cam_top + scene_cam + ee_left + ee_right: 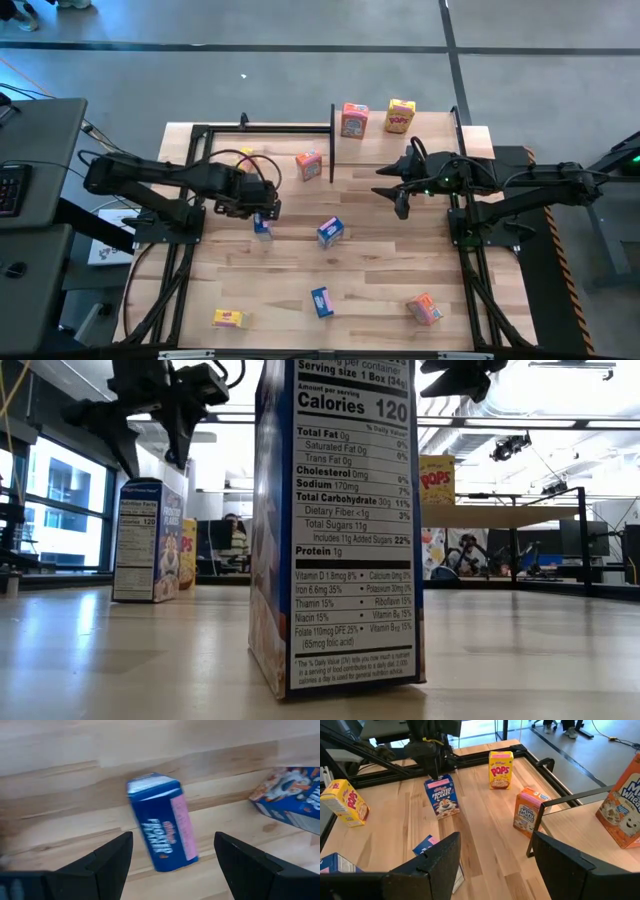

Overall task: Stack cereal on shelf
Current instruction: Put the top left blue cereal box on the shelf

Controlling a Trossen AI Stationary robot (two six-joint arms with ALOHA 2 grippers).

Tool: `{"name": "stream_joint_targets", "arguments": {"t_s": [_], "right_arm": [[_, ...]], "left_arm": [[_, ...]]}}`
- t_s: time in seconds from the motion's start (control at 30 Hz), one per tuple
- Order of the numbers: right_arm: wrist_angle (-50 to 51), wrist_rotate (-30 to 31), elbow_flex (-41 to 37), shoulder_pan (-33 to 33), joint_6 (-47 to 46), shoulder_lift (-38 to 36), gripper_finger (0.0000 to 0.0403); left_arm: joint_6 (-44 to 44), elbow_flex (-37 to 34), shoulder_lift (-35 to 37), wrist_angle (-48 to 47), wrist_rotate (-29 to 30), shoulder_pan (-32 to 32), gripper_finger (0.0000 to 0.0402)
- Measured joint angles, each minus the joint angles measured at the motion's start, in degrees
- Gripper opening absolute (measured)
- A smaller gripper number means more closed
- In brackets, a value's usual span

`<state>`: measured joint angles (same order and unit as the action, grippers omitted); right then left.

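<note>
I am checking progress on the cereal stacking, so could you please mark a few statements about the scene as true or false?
1. Two boxes stand on the shelf. True: an orange box and a yellow box.
2. The left pincer grips a blue box. False: it is open above the blue box, not closed on it.
3. The right pincer is empty. True: it is open with nothing between its fingers.
4. All boxes on the tabletop stand upright. False: a blue box near the front edge lies flat.
5. A yellow box lies near the table's front left corner. True.
</note>
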<state>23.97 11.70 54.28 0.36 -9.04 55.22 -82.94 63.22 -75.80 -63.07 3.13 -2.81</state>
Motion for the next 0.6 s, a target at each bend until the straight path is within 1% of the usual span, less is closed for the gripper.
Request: {"name": "stream_joint_targets", "arguments": {"t_s": [0.07, 0.23, 0.4, 0.6], "right_arm": [[0.0, 0.0, 0.0, 0.0, 0.0, 0.0, 0.0239], [0.0, 0.0, 0.0, 0.0, 0.0, 0.0, 0.0239], [0.0, 0.0, 0.0, 0.0, -0.1, 0.0, 0.0239], [0.1, -0.1, 0.0, 0.0, -0.1, 0.0, 0.0239]], "left_arm": [[0.0, -0.9, -0.1, 1.5, -0.9, 0.0, 0.027], [-0.1, -2.3, -0.4, 1.8, -1.9, 0.0, 0.027], [0.0, -2.4, -0.4, 1.9, -1.9, 0.0, 0.027], [-0.4, -2.3, -2.3, 1.8, -1.8, 0.0, 0.027]]}}
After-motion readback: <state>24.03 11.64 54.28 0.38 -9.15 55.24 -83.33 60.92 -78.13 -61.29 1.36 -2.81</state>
